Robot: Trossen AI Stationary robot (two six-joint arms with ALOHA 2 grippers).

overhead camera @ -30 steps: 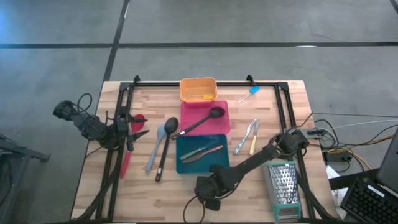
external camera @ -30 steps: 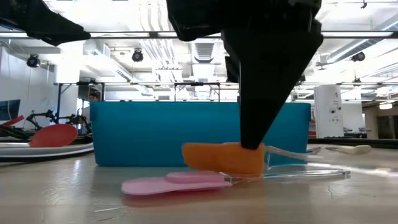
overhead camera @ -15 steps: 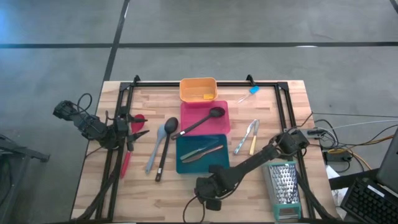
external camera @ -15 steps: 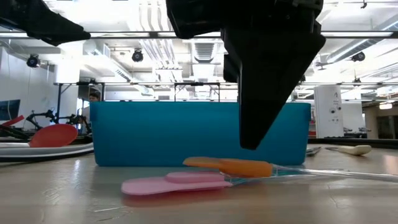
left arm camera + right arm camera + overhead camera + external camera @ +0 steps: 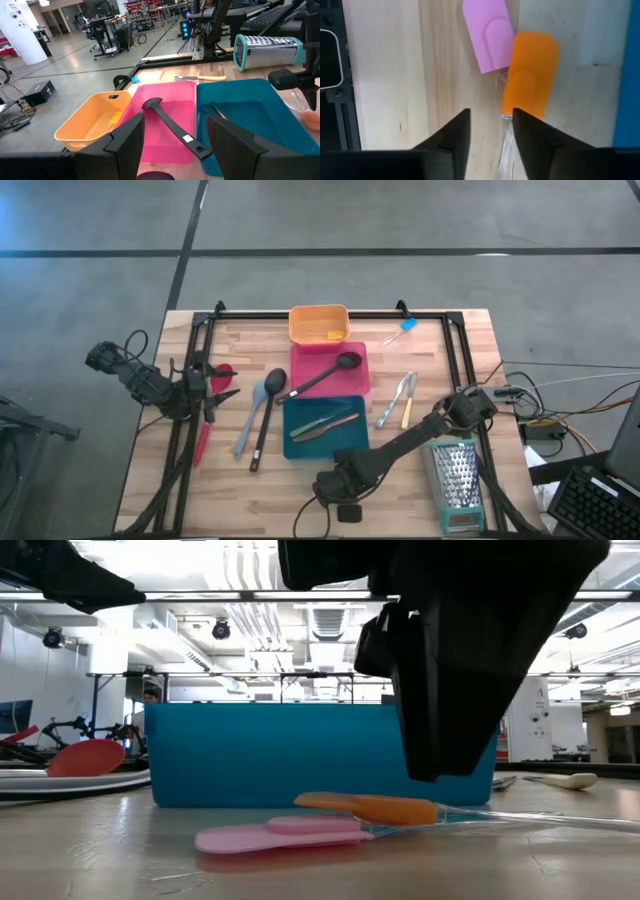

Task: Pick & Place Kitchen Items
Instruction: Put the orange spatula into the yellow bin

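An orange spatula and a pink spatula lie flat on the wood side by side, just in front of the teal tray. My right gripper hovers open above them near the table's near edge; the orange spatula's clear handle runs under the gap between its fingers, and the low view shows air between the fingers and the orange spatula. My left gripper waits open at the table's left, over a red spatula.
Orange tray, pink tray holding a black spoon, teal tray holding utensils. Grey spoon and black spoon lie left of them, a blue-and-white-handled knife and a yellow-handled knife right. A box grater lies near right.
The orange spatula's head, tipped up off the wood a second ago under my right gripper's fingers, has come down flat beside the pink one. My right gripper has then opened, let go of it and shifted a little aside, standing clear above it.
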